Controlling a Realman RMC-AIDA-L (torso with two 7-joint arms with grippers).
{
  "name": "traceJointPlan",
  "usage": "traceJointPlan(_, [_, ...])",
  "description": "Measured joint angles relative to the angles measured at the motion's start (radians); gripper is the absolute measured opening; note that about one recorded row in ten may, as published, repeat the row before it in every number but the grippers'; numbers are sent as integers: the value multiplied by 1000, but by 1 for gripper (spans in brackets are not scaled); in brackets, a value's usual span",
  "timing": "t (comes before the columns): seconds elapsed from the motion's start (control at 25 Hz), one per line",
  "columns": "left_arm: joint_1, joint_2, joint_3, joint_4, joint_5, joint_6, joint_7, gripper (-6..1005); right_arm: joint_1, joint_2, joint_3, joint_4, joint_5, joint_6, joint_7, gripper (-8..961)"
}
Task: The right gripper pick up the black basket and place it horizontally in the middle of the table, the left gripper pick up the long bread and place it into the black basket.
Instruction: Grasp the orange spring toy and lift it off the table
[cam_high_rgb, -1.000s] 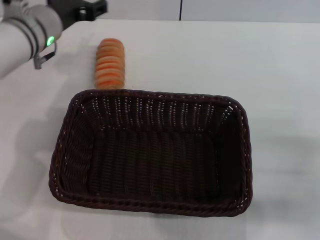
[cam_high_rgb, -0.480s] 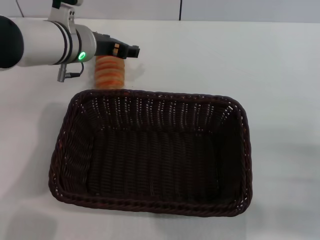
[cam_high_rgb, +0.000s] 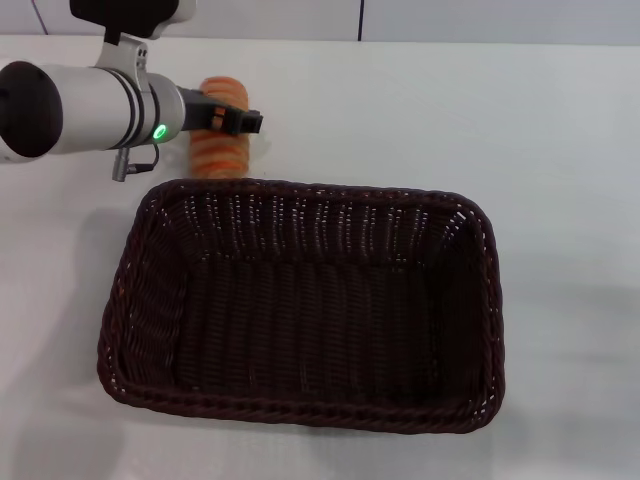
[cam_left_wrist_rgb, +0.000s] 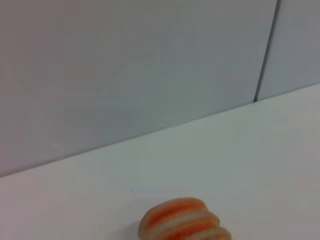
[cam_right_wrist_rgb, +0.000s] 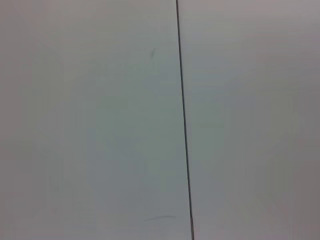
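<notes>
The black basket (cam_high_rgb: 150, 300) lies lengthwise across the middle of the white table (cam_high_rgb: 560, 130), open side up and empty. The long bread (cam_high_rgb: 220, 156), orange with cream stripes, lies on the table just behind the basket's back left corner. It also shows in the left wrist view (cam_left_wrist_rgb: 184, 220). My left gripper (cam_high_rgb: 228, 118) reaches in from the left on its white arm with the green light, and sits over the middle of the bread, hiding part of it. My right gripper is out of view.
A grey wall with a vertical seam (cam_high_rgb: 361, 20) runs behind the table's far edge. The right wrist view shows only that wall and seam (cam_right_wrist_rgb: 183, 120). Bare tabletop lies to the right of the basket and behind it.
My left arm has come down from higher up and now sits over the bread. In the last half second the gripper came down toward the bread. Basket and bread have not moved.
</notes>
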Motion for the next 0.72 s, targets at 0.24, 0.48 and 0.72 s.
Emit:
traceJointPlan(0.24, [-34,1,-1,74,0,12,-6,821,-1,0,-1,-5,-5,1,0,817])
traceJointPlan(0.48, [-52,1,-1,108,0,15,-7,817,1,-2,-12,-6,-7,1,0,818])
traceJointPlan(0.72, [16,-2,11,8,11,35,2,768,-5,-2,-14,-7,-7,3,0,818])
